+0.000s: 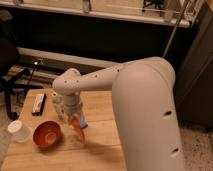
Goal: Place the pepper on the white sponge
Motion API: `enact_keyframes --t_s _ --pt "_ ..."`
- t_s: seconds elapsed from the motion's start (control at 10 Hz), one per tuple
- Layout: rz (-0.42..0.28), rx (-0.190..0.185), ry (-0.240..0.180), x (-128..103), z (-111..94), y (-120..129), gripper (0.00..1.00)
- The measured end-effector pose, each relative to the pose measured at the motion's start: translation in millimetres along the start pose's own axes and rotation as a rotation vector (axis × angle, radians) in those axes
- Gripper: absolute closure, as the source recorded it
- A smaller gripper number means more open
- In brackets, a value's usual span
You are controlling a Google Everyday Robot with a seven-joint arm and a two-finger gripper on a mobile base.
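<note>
Orange-red and tapered, the pepper hangs tip-down from the gripper, whose fingers are clamped on its upper end. The gripper sits at the end of the big white arm, which sweeps in from the right and bends down over the middle of the wooden table. The pepper's body slants down and to the right from the grip, its point close to the tabletop; whether the tip touches the wood cannot be told.

Just behind and right of the pepper, a sliver of the white sponge shows as a blue edge, mostly hidden by the gripper and the pepper in front of it. The pepper overlaps the sponge in this view, with the gripper right above both.

To the left of the pepper, near but apart, stands the round orange bowl, open side up. Further left, at the table's edge, is a white cup. Near the back left corner of the table lies a long block with a white top and dark sides, well apart from the gripper.
</note>
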Motion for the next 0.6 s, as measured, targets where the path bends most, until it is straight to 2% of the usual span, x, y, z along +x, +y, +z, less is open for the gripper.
enact_keyframes --t_s 0.4,0.6 --pt "-0.009 -0.018 -0.029 -40 7 -1 0.80" --pt "-0.022 -0.011 -0.015 -48 9 -3 0.80"
